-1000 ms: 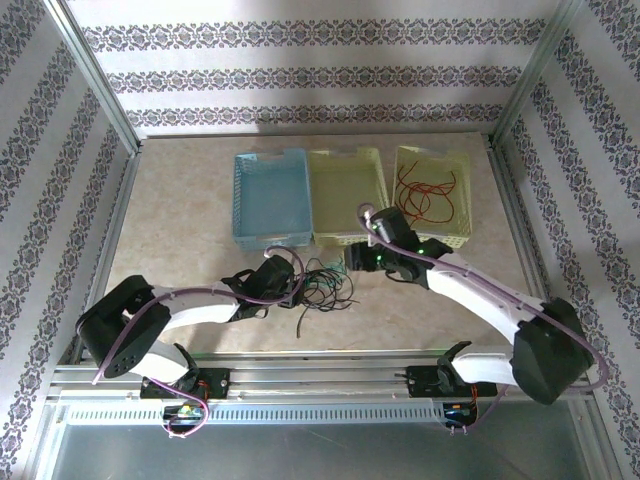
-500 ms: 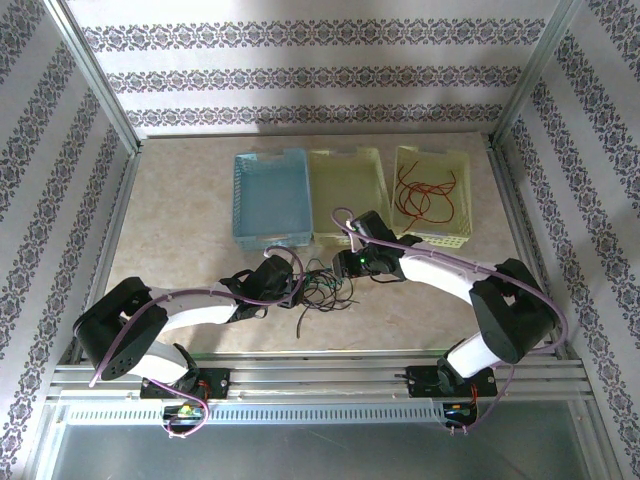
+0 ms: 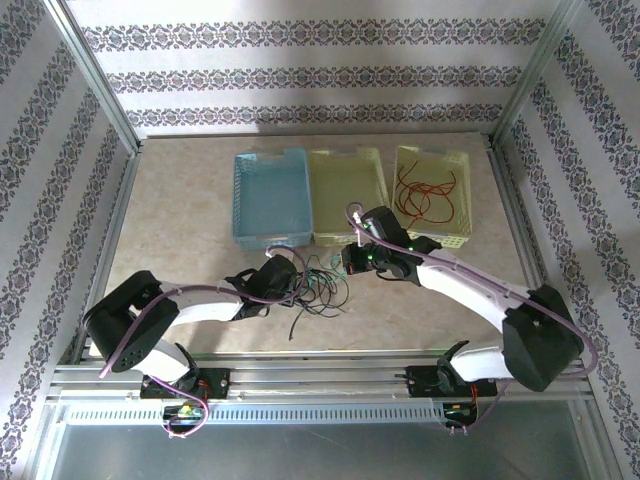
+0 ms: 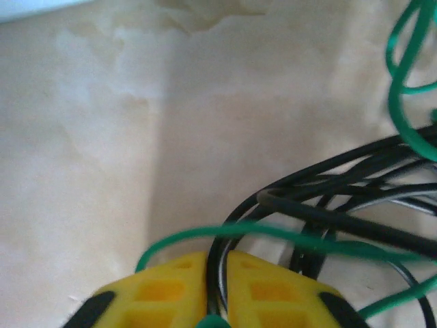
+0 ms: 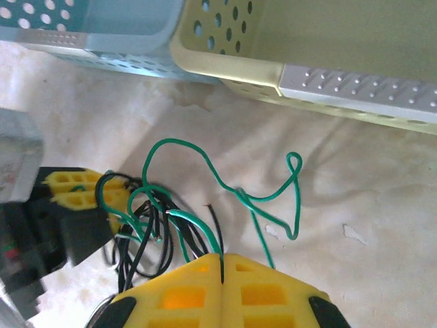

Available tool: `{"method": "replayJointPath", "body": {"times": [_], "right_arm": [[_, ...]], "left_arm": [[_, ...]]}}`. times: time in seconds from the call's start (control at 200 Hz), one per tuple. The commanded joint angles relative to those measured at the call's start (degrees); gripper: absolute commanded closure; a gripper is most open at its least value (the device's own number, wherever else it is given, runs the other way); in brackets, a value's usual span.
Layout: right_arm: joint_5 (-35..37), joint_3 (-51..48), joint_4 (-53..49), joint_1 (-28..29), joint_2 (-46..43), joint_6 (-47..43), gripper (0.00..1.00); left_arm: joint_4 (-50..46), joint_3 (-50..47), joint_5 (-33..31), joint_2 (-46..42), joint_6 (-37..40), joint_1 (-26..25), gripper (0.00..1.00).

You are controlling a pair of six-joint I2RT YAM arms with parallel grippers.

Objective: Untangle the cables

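A tangle of black and green cables (image 3: 322, 287) lies on the table between my two grippers. My left gripper (image 3: 291, 281) reaches into its left side. In the left wrist view its yellow fingers (image 4: 171, 290) are shut on black cables (image 4: 341, 198), and a green cable (image 4: 273, 232) arches over the tips. My right gripper (image 3: 350, 263) sits at the tangle's upper right. It is shut (image 5: 223, 263) on a green cable (image 5: 205, 160) that loops out over the table, with black cables (image 5: 136, 239) to its left. Red cables (image 3: 425, 192) lie in the right-hand basket.
Three baskets stand side by side behind the tangle: a blue one (image 3: 272, 238), a pale yellow-green one (image 3: 345, 190) and a cream one (image 3: 432, 152). The first two are close ahead in the right wrist view (image 5: 89, 34) (image 5: 355, 85). Metal frame rails border the table.
Both grippers have shut: the left on black cables, the right on a green one. The right gripper came left to the tangle, then drew slightly back to the right.
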Motion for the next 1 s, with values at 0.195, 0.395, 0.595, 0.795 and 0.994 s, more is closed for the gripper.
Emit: {"method": "replayJointPath", "body": {"times": [0.195,0.395,0.595,0.795,0.994], "right_arm": [[18.8,1.3,-6.8,-1.1,-12.8,1.4,1.0],[31.6,-0.1,-10.3,-6.7,-20.3,5.3,1.0],[33.7,-1.0,-13.2,-11.4,-23.4,6.8,1.0],[43.8,-0.9,-19.2,-12.0,-23.2,6.2,1.0],[49.3,-3.5,-22.6,-15.2,-24.3,8.3,1.0]], "left_arm": [[-1.9,1.7,-2.1,4.9,-1.4,0.7,1.0],[-4.2,2.0,-3.3,5.2,-1.6,0.7,1.0],[-4.9,1.8,-3.0,5.0,-1.7,0.7,1.0],[-5.2,0.8,-2.8,2.9,-0.2,0.7,1.0],[-4.7,-3.6,-3.7,-2.3,-3.0,2.2,1.0]]}}
